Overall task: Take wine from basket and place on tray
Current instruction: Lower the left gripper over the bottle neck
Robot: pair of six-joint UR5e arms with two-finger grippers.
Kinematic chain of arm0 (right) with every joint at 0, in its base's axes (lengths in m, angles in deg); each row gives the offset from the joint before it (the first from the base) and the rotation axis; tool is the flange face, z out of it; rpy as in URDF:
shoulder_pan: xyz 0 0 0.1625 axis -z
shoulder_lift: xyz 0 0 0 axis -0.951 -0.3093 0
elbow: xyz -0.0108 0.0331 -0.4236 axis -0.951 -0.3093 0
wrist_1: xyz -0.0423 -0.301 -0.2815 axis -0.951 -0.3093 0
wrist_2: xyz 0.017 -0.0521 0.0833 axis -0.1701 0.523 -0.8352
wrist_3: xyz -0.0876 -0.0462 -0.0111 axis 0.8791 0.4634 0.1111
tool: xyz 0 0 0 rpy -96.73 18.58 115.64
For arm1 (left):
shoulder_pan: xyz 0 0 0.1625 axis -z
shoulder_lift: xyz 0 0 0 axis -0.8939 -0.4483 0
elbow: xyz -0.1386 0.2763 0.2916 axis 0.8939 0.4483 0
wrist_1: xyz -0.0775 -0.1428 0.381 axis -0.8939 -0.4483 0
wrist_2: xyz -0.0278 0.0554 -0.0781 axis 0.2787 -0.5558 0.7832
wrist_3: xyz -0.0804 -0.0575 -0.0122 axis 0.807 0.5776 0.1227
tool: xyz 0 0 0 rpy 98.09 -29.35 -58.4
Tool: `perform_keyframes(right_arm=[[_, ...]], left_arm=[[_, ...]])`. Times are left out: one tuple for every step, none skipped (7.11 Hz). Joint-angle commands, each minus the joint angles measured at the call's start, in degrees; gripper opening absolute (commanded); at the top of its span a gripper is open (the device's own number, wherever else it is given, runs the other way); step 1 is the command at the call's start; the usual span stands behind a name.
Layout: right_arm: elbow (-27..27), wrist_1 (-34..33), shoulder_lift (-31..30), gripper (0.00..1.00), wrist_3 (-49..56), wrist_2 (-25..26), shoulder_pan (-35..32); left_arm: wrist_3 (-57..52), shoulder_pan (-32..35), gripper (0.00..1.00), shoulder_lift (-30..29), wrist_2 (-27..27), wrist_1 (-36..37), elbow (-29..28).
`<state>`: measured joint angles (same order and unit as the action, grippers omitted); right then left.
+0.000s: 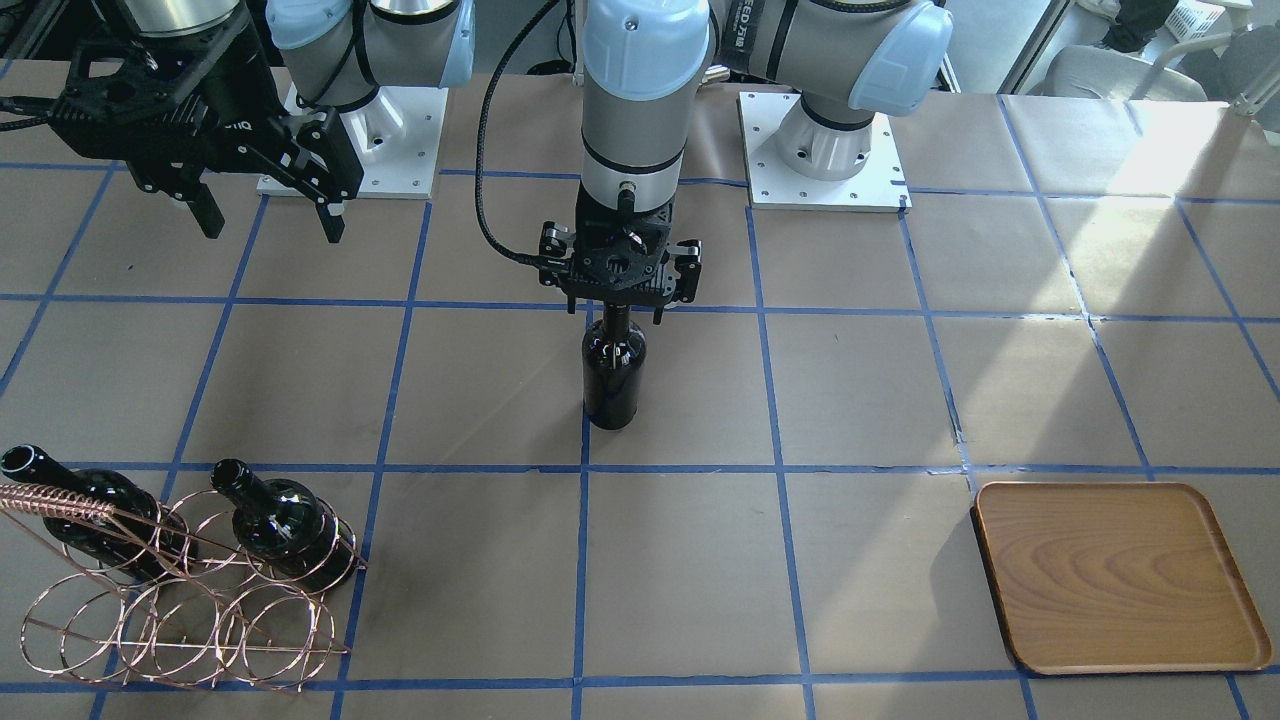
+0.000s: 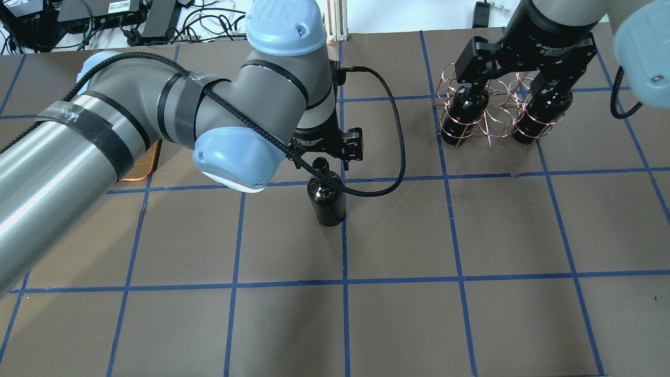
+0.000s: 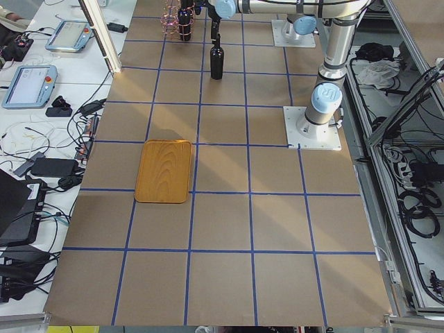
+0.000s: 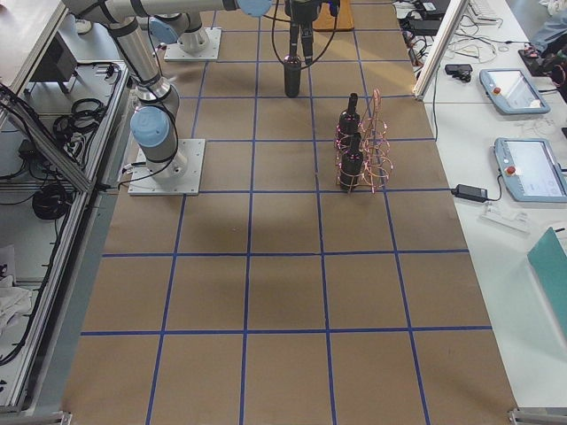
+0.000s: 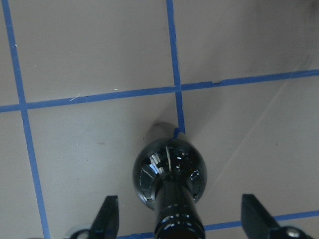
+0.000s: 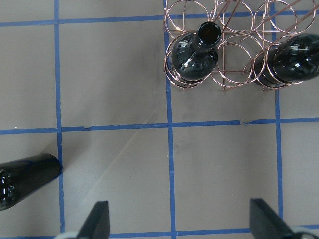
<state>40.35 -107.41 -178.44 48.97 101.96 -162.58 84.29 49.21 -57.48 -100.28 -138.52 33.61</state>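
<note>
Left wrist view: the left claw (image 5: 179,214) is wide open. One of its fingers (image 5: 108,219) is on each side of the bottle's thin neck, and neither one touches it. It holds nothing.
Wine: the wine bottle (image 1: 614,375) stands up by itself in the middle of the table (image 1: 700,580). It is out of the basket (image 1: 180,610) and well apart from the tray (image 1: 1120,580).
Right claw: the right claw (image 1: 270,215) is open too and empty. It hangs up in the air, on the basket's side of the table.
Other bottles: the other bottles (image 1: 280,525) sit in the basket's rings.
Tip-over risk: I think the bottle could fall. It is tall and thin. If one finger hits the neck before the other, it may push the bottle over, and glass can break.
Slip risk: the glass is shiny and smooth. A weak squeeze on the neck may let it slide out on the long trip to the tray.
Landing risk: the tray has a low raised edge. If the bottle comes down on that edge, it may wobble and tip.
</note>
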Motion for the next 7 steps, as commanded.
perform_keyframes(right_arm=[[0.0, 0.0, 0.1, 1.00, -0.6, -0.1, 0.0], [0.0, 0.0, 0.1, 1.00, -1.0, -0.1, 0.0], [0.0, 0.0, 0.1, 1.00, -1.1, -0.1, 0.0], [0.0, 0.0, 0.1, 1.00, -1.1, 0.1, 0.0], [0.0, 0.2, 0.1, 1.00, -1.1, 0.2, 0.0], [0.0, 0.0, 0.1, 1.00, -1.2, 0.1, 0.0], [0.0, 0.0, 0.1, 1.00, -1.1, 0.1, 0.0]], left_arm=[[-0.4, 0.1, 0.76, 0.0, 0.0, 0.1, 0.9], [-0.5, 0.1, 0.75, 0.1, 0.0, 0.1, 0.9], [-0.5, 0.1, 0.66, 0.3, 0.0, 0.0, 0.9], [-0.6, 0.1, 0.46, 0.3, 0.0, -0.3, 0.8], [-0.6, 0.1, 0.16, 0.3, 0.0, -0.6, 0.8], [-0.6, 0.1, 0.00, 0.3, 0.1, -0.6, 0.8], [-0.6, 0.0, 0.00, 0.3, 0.0, -0.7, 0.7]])
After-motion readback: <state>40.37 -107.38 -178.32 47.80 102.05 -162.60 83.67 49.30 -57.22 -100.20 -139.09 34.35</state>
